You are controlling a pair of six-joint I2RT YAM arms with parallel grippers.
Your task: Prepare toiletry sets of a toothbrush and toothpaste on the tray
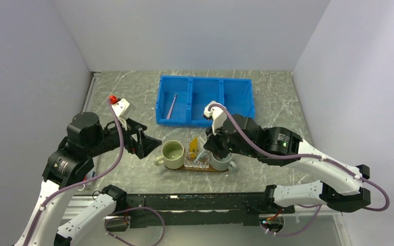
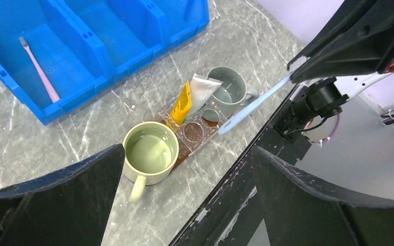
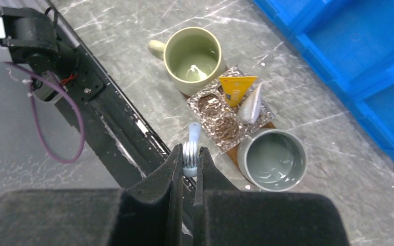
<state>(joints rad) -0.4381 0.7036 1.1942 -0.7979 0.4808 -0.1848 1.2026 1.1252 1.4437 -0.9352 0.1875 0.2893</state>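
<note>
It looked like a robotics lab cell: bare white walls [image 1: 195, 31] enclosed a marble-patterned table [image 1: 133, 87] carrying bolted robot arms [image 1: 313, 160].

The table [image 1: 287, 102] is a grey, marble-patterned slab with pale veins running across it, closed in by plain white walls [image 1: 195, 36] at 9, 12 and 3 o'clock, and with a black rail [image 1: 195, 201] along its near edge at 6 o'clock. Two things lie directly on it. A blue plastic bin [image 1: 205, 78] with three compartments side by side sits toward 12 o'clock, its long side running across the table. At 6 o'clock from the bin, with bare stone between them, lies the dark-brown wooden tray [image 2: 182, 155], lengthwise roughly parallel to the bin; only thin strips of its surface show. Open stone spreads at the tray's 3 and 9 o'clock.
</note>
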